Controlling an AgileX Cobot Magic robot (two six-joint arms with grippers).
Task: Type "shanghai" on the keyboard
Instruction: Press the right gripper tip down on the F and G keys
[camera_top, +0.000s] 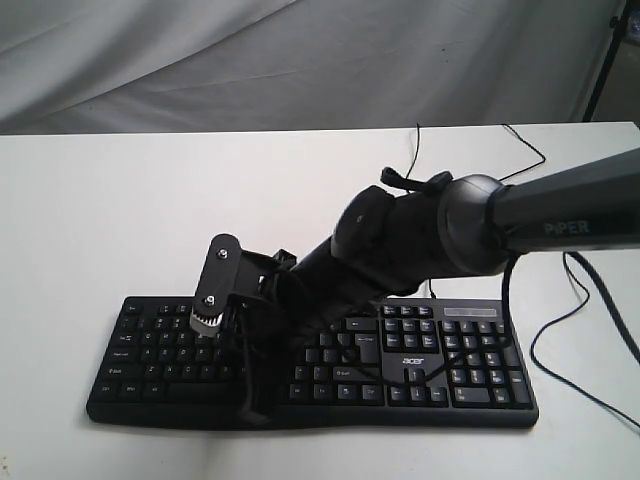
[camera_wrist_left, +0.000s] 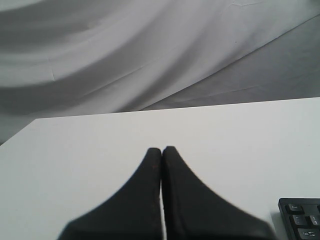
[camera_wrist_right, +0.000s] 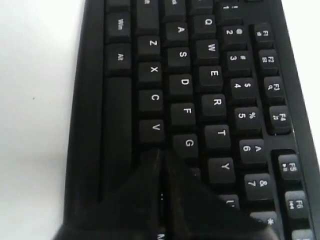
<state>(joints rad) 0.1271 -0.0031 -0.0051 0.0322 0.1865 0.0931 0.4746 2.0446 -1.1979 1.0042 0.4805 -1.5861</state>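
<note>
The black keyboard (camera_top: 430, 365) lies along the front of the white table (camera_top: 120, 210); its acer logo shows beside the number pad. My right arm reaches across from the right, and my right gripper (camera_top: 252, 408) points down over the left-middle letter keys. In the right wrist view the right gripper (camera_wrist_right: 161, 152) is shut with nothing in it, its tips just past the V key (camera_wrist_right: 155, 128) and the G key (camera_wrist_right: 188, 144). Whether it touches a key I cannot tell. My left gripper (camera_wrist_left: 161, 148) is shut and empty over bare table, with a keyboard corner (camera_wrist_left: 300, 220) at the edge.
Thin black cables (camera_top: 520, 150) run over the table behind and to the right of the keyboard. A grey cloth backdrop (camera_top: 300, 60) hangs behind the table. A dark stand leg (camera_top: 603, 60) shows at the top right.
</note>
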